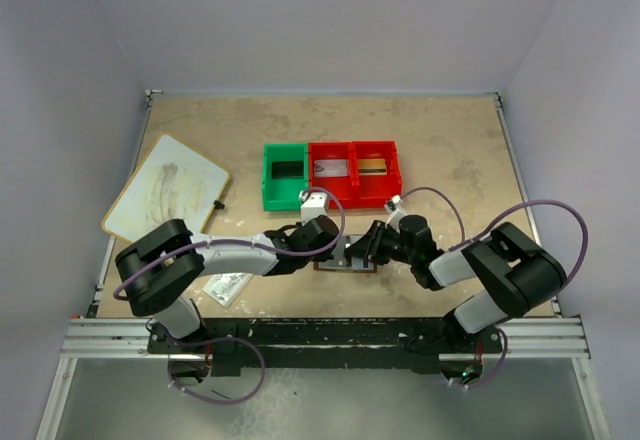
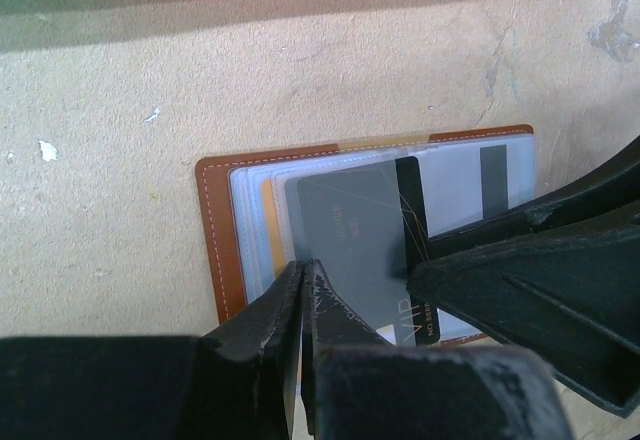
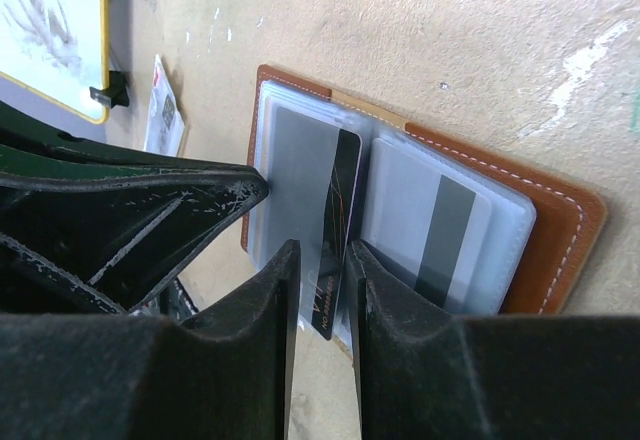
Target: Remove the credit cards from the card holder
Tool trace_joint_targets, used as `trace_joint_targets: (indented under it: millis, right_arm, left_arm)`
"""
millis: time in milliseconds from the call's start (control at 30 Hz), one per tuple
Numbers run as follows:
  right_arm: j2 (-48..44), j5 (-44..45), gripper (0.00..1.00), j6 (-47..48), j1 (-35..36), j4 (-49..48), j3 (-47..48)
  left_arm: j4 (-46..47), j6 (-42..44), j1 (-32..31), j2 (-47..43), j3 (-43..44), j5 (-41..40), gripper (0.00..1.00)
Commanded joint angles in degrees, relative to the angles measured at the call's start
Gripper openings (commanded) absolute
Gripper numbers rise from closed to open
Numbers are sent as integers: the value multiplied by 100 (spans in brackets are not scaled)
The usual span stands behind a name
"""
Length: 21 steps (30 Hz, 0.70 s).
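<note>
On the table, near the red bins, the brown card holder lies open. Left gripper, pressed together, bears on its clear pockets; right gripper, slightly spread, seemingly straddles a black card.

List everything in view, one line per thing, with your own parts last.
table: one, beige, under everything
green bin: one, green, far centre of the table
red bins: two, red, side by side right of the green bin
whiteboard: one, white with yellow edge, far left
white packet: one, white and printed, near the left arm
card holder: one, brown leather with clear pockets, lying open between the grippers
black card: one, black, partly out of a clear pocket
striped card: one, pale with dark stripe, inside the neighbouring pocket
left gripper: one, black, jaws shut, tip on the card holder's pocket
right gripper: one, black, jaws slightly apart at the black card
</note>
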<state>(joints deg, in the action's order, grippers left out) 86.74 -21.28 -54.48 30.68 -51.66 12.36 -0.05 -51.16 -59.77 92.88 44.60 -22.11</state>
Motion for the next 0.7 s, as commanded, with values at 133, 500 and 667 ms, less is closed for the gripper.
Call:
trace_joint_targets:
  millis: [133,500,667]
  right_arm:
    - [272,-48,10,-73,-34,-414,-163]
    - [-1067,561,5,333,-246,1074,-229]
    - [-1226,466,6,457,-371,1245,-249]
  left_arm:
    - [-619,176,-61,271,35,-31,0]
    - [-782,203,-63,318,125,-127,0]
    - [-803,204,-74,354,154,-136,0]
